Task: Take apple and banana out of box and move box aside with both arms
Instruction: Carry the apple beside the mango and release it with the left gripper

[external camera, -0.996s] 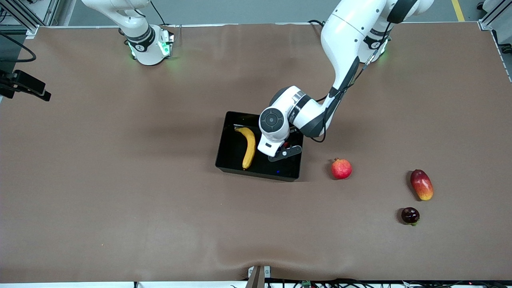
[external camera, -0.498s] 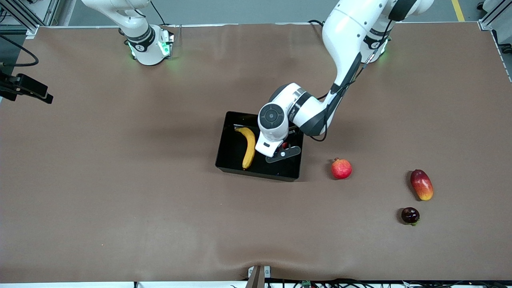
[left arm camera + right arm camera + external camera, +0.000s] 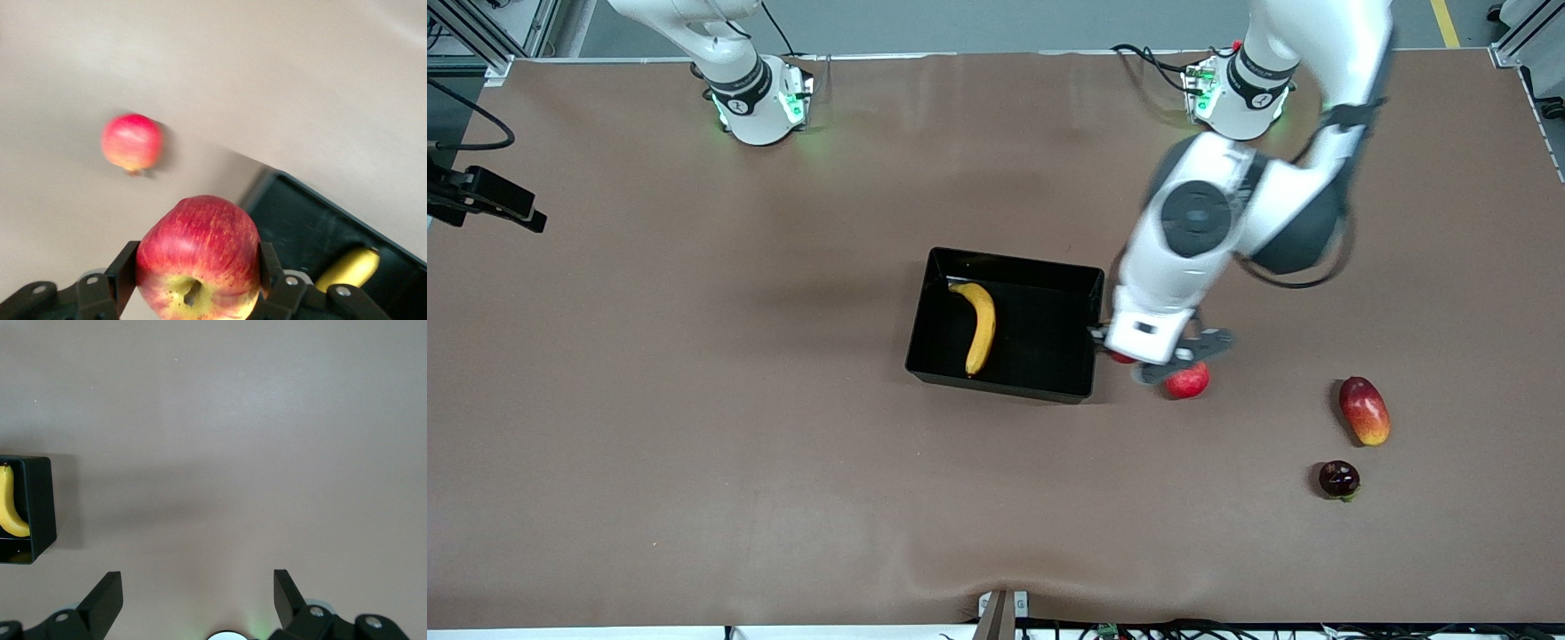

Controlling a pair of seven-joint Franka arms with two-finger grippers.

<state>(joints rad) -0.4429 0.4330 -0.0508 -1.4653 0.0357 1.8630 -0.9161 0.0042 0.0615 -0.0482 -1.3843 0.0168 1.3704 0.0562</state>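
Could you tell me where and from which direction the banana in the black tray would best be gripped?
Probably at the middle of the banana, coming straight down from above, fingers closing across its narrow width. It lies flat in the black tray with bare floor on both long sides, while its ends sit close to the low walls. The right gripper is open and free; the left gripper holds the apple.

Tabletop: brown sheet cover. Black box near centre. Pomegranate just beside box, toward left arm's end. Mango and dark round fruit near that end's edge; dark fruit closer to front edge.
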